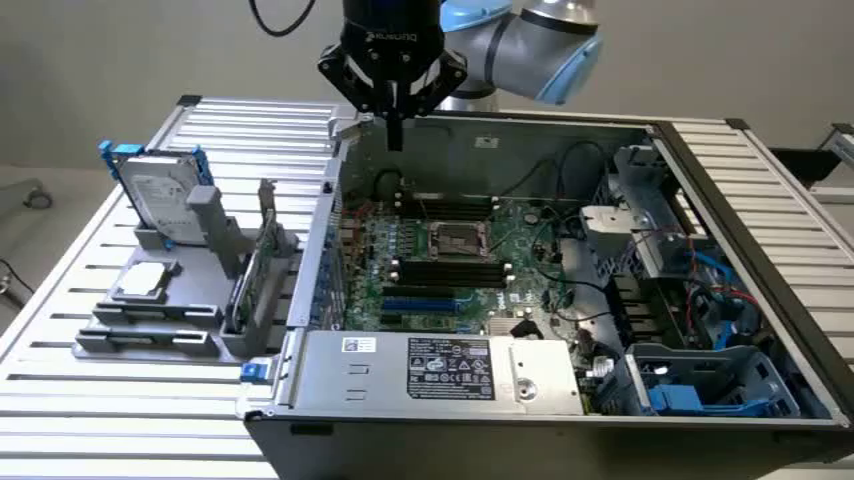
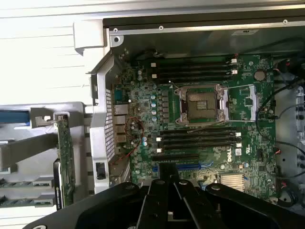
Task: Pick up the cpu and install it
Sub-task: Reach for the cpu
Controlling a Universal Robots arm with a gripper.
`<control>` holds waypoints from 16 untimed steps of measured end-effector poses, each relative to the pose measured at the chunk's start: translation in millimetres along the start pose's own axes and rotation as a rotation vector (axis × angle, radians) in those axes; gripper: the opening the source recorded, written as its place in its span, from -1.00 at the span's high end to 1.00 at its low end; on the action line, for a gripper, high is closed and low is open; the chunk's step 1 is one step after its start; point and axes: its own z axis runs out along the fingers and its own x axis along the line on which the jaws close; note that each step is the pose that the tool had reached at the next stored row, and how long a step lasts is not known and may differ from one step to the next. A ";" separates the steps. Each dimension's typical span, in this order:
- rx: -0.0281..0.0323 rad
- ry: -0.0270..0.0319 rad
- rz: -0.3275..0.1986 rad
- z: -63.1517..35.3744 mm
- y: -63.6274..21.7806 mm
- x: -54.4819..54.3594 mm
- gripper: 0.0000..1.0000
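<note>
**A:** What sits nearest in the exterior view?

**B:** The power supply [image 1: 441, 372], lower middle; its label [image 1: 451, 366] carries print too small to read.

**A:** And the cpu?

**B:** The cpu [image 1: 144, 281] lies flat, metal top up, on the grey holder [image 1: 174, 318] at the exterior view's left, outside the case [image 1: 315, 270]; I judge it is laid that way for a grasp from above; the hard drive [image 1: 158, 192] stands upright behind it.

**A:** Further in?

**B:** The socket [image 1: 454, 240], mid-frame on the motherboard [image 1: 534, 262], is bare; its frame looks swung open to take the chip; in the wrist view the board reads DELL.

**A:** The gripper?

**B:** Farthest, upper middle; the gripper [image 1: 394, 145] hangs over the motherboard, fingers pressed together on nothing, well apart from the cpu; its body reads ROBOTIQ.
</note>
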 end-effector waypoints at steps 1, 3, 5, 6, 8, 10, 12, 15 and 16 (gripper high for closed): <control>0.0000 0.0000 0.000 0.0 0.0 0.0 0.79; 0.0000 0.0000 0.000 0.0 0.0 0.0 0.79; 0.0000 0.0000 0.000 0.0 0.0 0.0 0.79; 0.0000 0.0000 0.000 0.0 0.0 0.0 0.79; 0.0000 0.0000 0.000 0.0 0.0 0.0 0.79; -0.0001 0.0000 0.000 0.0 0.0 0.0 0.79; 0.0000 -0.0001 0.000 0.0 0.1 0.3 0.79; 0.0000 0.0008 -0.003 0.0 1.1 2.9 0.79; 0.0000 0.0013 -0.004 0.0 1.9 4.1 0.79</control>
